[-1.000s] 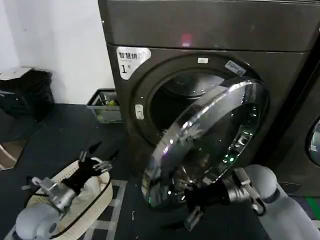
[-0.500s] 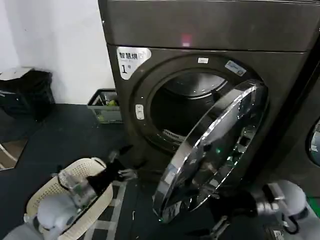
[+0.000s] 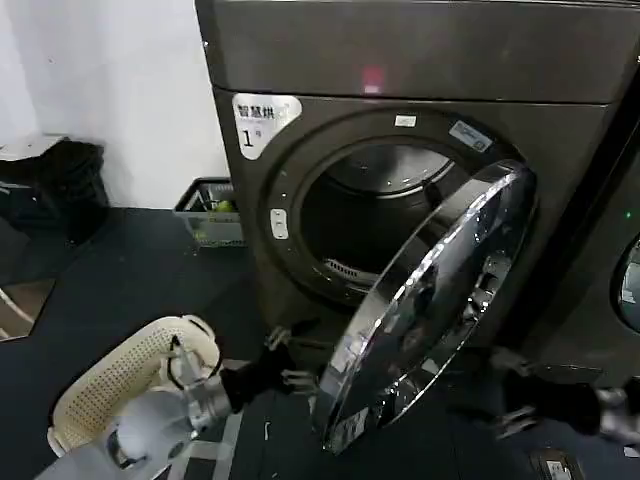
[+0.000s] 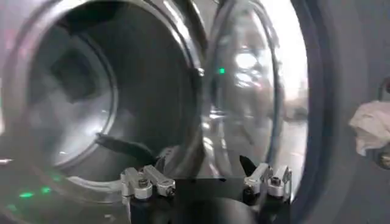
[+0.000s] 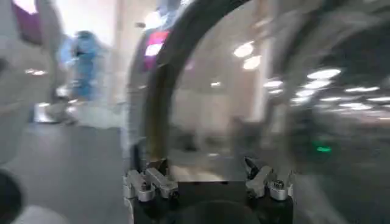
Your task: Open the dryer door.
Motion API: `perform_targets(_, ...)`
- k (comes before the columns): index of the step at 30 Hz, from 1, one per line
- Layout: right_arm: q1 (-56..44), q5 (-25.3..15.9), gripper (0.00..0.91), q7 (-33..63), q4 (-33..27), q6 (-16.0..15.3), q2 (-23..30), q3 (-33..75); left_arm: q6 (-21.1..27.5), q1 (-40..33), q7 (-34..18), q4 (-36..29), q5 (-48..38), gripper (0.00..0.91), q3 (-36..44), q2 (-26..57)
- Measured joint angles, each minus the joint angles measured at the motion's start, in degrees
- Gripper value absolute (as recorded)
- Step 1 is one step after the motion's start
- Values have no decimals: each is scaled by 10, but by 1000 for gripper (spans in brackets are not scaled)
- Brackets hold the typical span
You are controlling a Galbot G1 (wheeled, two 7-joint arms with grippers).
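Beside one dryer, with its one dryer door, I counted one neighbouring machine, one pale laundry basket, one green crate, and my two grippers: left gripper, right gripper.

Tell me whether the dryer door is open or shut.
Open. The dryer door is swung well out from the dryer, hinged on its right side, leaving the dark drum opening exposed.

Dim scene; glare streaks the dryer door, wrist views blurred.
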Motion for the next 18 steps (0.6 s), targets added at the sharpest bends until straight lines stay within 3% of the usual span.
perform_targets(8,-9,6,907,137,10,9,29,159,-1,-54,41,-7,1,907,71,4)
perform_targets(12,-29,-25,907,237,30,-20,45,226,1,-82,43,-5,-9,907,105,1)
perform_targets(18,-62,-73,907,397,45,-36,60,321,3,-135,19,9,-28,907,160,-11)
